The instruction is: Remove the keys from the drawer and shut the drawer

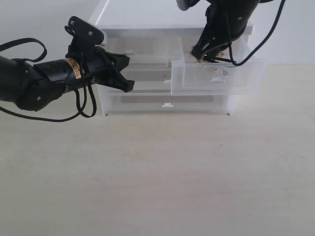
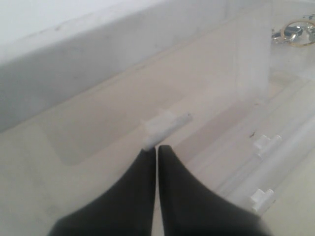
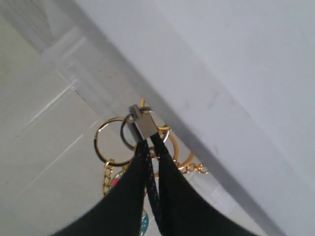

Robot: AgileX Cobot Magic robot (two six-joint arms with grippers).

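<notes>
The drawer (image 1: 216,78), the right small translucent one, stands pulled out of the white drawer unit (image 1: 147,29). My right gripper (image 1: 199,54) reaches down into it. In the right wrist view the right gripper (image 3: 150,143) is shut on the black strap of the keys (image 3: 140,123), whose gold rings and chain hang over the drawer floor (image 3: 49,123). The keys (image 1: 216,71) show faintly through the drawer front. My left gripper (image 1: 129,86) is shut with nothing in it, in front of the unit's left side. In its wrist view the left gripper (image 2: 156,147) sits just short of a white tab handle (image 2: 165,129), and the keys (image 2: 294,30) lie far off.
The left small drawer (image 1: 142,51) is closed. Below the small drawers are two full-width drawers, the lower one with a tab handle (image 1: 167,104). The unit stands on a pale wooden table (image 1: 157,172) that stretches towards the camera. Black cables hang from both arms.
</notes>
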